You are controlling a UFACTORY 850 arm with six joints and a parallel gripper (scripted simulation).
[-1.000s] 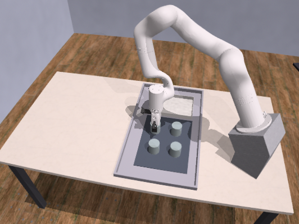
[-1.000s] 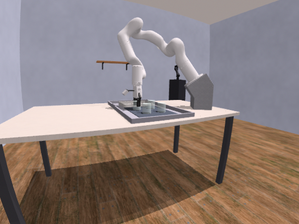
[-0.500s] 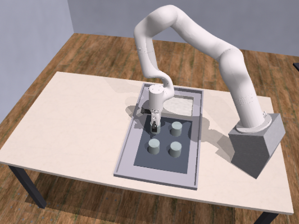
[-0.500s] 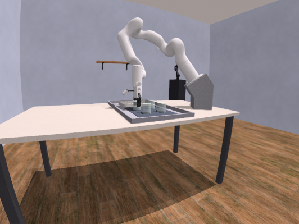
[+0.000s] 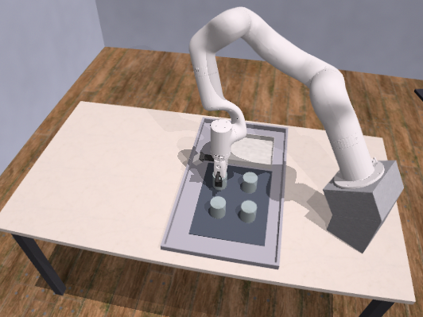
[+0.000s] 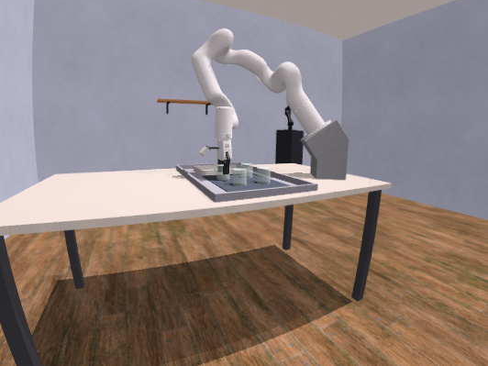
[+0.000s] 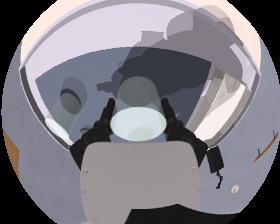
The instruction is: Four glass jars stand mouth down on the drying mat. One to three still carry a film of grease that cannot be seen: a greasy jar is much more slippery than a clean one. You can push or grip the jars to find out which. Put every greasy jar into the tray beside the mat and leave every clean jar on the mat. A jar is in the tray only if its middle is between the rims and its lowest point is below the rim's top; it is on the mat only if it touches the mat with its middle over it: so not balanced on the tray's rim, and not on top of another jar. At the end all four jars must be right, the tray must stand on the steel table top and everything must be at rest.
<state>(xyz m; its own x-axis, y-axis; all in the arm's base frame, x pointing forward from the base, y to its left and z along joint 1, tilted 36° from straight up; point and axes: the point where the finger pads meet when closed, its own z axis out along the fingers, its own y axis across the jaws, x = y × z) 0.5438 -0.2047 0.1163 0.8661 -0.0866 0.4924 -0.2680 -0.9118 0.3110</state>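
Note:
My gripper (image 5: 219, 183) (image 6: 225, 172) (image 7: 138, 105) points down at the back-left jar (image 5: 223, 184) (image 6: 220, 176) (image 7: 138, 123), with one finger on each side. In the wrist view both fingers lie against the jar's wall. The jar stands mouth down on the dark drying mat (image 5: 228, 232) (image 7: 100, 67). The back-right jar (image 5: 250, 182), front-left jar (image 5: 218, 207) and front-right jar (image 5: 248, 211) stand apart on the mat. The pale tray (image 5: 256, 149) (image 7: 222, 107) lies behind the mat, empty where visible. The arm hides its left part in the top view.
A raised grey rim (image 5: 220, 257) (image 6: 266, 193) surrounds the steel top (image 5: 179, 233) that bears mat and tray. The arm's grey base (image 5: 358, 213) (image 6: 327, 154) stands to the right. In the wrist view another jar (image 7: 65, 112) stands off to the left.

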